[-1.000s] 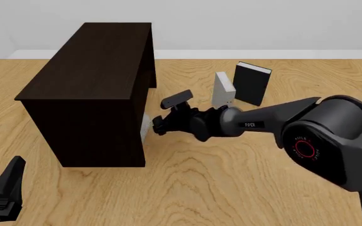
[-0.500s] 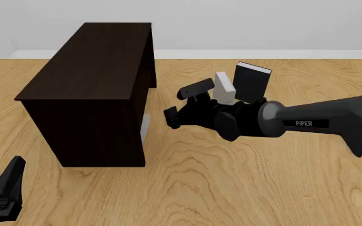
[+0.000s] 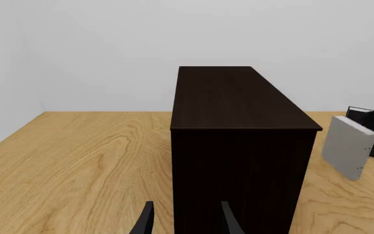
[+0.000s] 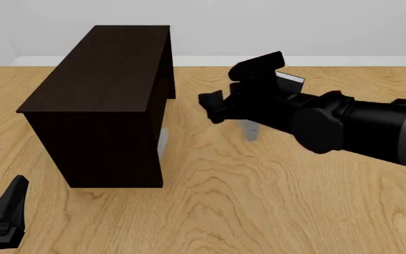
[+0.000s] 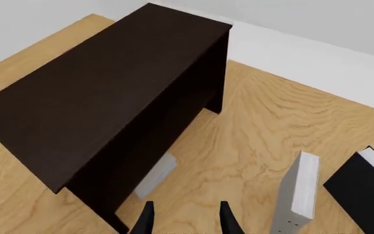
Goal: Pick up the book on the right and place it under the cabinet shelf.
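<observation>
Thin light grey hardcover book (image 5: 156, 175) pokes out from under big dark brown wooden cabinet (image 5: 102, 97); prob. light, stiff, slick, so pinch across covers nr spine; right claw (image 5: 185, 208) spread, empty.

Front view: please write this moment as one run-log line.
right gripper: jaws open, empty | grey book: lying under cabinet shelf | left gripper: open

The right end effector (image 4: 213, 107) hangs open and empty above the table; the left end effector (image 4: 6, 211) rests low.
</observation>
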Robot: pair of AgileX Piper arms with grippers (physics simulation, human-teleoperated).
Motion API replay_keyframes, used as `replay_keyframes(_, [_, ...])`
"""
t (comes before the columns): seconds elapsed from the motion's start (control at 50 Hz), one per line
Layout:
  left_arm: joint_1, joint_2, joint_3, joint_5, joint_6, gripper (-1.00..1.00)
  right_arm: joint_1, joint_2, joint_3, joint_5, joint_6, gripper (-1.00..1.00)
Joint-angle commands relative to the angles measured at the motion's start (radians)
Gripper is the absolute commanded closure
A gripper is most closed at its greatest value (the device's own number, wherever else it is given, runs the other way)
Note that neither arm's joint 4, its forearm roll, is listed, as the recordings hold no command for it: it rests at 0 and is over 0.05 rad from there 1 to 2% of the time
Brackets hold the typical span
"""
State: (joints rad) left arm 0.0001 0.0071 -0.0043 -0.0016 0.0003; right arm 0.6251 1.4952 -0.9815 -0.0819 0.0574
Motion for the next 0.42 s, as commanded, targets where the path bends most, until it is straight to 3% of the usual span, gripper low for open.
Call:
replay_keyframes(0.02, [0.000,0.000,0.000,0.000,0.000,-1.00,-0.005,-0.148,0.024,0.064,0.014,-1.00])
replay_keyframes(0.04, [0.000,0.000,0.000,0.000,0.000,-1.00,-0.013,-0.160,0.022,0.071,0.038,-1.00])
replay_keyframes(0.08, [0.000,0.000,0.000,0.000,0.000,-1.00,-0.021,-0.173,0.024,0.068,0.024,-1.00])
replay_keyframes(0.22, [0.000,0.000,0.000,0.000,0.000,-1.00,-0.044,-0.267,0.024,0.103,0.075,-1.00])
replay_keyframes(0.42, [0.000,0.000,0.000,0.000,0.000,-1.00,-0.092,-0.349,-0.004,0.154,0.086,-1.00])
